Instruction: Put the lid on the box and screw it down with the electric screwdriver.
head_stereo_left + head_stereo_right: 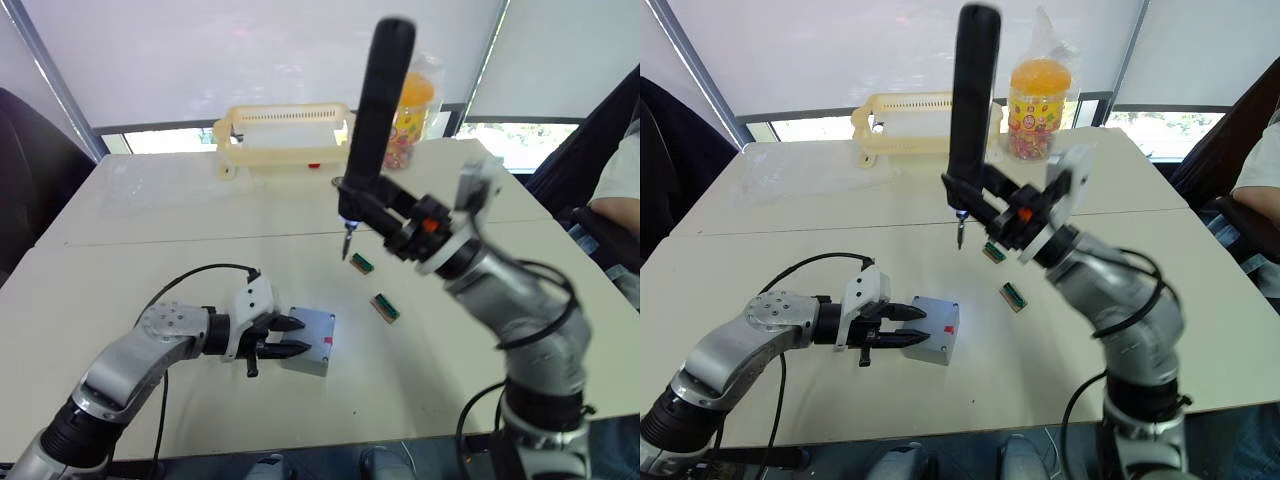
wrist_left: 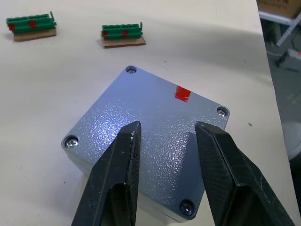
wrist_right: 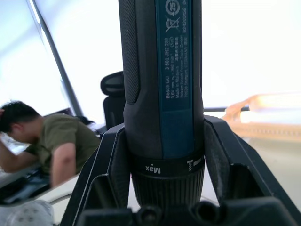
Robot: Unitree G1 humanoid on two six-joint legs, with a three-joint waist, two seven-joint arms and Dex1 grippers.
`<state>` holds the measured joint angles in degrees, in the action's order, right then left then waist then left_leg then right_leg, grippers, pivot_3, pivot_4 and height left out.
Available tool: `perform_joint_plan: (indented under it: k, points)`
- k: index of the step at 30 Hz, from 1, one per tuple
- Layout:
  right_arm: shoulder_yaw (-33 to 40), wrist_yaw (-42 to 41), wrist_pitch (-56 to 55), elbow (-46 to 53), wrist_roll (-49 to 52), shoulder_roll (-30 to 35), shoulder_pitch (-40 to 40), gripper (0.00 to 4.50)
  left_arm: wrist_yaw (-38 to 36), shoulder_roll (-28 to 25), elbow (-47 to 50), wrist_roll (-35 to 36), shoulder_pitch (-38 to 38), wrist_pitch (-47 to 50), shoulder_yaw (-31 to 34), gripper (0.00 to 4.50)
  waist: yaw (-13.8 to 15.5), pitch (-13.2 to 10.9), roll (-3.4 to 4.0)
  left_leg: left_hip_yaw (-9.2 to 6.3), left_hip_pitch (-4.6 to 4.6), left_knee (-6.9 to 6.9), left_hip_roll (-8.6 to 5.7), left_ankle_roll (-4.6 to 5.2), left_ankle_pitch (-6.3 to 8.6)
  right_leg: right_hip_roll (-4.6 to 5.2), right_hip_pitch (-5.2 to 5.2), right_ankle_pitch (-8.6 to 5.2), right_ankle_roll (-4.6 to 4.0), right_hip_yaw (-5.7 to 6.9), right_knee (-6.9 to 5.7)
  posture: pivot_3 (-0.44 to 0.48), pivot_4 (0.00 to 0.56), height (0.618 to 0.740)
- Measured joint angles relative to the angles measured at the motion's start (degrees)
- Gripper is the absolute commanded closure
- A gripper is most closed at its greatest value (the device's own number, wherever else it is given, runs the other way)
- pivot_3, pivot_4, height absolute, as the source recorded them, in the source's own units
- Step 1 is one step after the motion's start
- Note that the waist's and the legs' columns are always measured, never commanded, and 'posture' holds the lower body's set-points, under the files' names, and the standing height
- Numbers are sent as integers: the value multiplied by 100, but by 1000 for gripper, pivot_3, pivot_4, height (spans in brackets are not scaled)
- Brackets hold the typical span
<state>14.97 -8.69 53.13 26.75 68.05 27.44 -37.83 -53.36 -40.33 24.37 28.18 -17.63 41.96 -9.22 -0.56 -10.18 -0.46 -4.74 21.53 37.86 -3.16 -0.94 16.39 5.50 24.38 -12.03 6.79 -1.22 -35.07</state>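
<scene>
The grey box (image 1: pixel 312 343) stands on the table near the front, with the lid (image 2: pixel 150 127) lying flat on top of it. The lid carries a red mark (image 2: pixel 182 93) and a screw head in each corner. My left gripper (image 1: pixel 297 336) is open, its two black fingers (image 2: pixel 121 165) spread over the lid's near half. I cannot tell if they touch it. My right gripper (image 1: pixel 383 213) is shut on the electric screwdriver (image 1: pixel 378 110), held upright with its bit (image 1: pixel 347 243) pointing down above the table, behind and to the right of the box.
Two small green blocks (image 1: pixel 362 264) (image 1: pixel 385 307) lie right of the box. A cream slotted basket (image 1: pixel 285 135) and a jar of sweets (image 1: pixel 412 115) stand at the table's far edge. A person (image 1: pixel 620 180) sits at the right.
</scene>
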Motion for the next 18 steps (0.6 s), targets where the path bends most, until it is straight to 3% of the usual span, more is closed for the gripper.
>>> perform_joint_plan:
  k: [3,5,10,15,18]
  points:
    - [442,348,817,-970,1325,1058,-58,2731,84,3,-1,298,-211,338,320,2671,10,-47,-21,-3,11,1,-1,2,0,2,1,0,-1,12,10,0,150,740]
    - [364,353,1418,-1457,2081,1781,44,2731,-70,-146,60,517,-613,484,376,2671,-7,-78,-15,0,42,3,-2,4,1,2,26,1,1,12,12,0,150,740]
    - [-280,649,2811,-2112,2275,3292,595,2731,-679,-829,571,967,-1010,643,454,2671,-27,-79,-10,18,91,6,-1,35,18,6,80,9,20,7,12,0,150,740]
    - [-331,1222,3155,-2663,2654,3893,1341,2731,-678,-859,1119,1254,-974,778,434,2671,-2,-84,-11,26,106,16,-5,35,18,9,90,11,23,1,15,0,150,740]
    - [-383,1743,3033,-2901,3066,3920,1687,2731,-457,-795,1257,1098,-935,710,280,2671,-16,-85,-12,37,87,21,-4,35,18,7,71,2,8,-6,16,0,150,740]
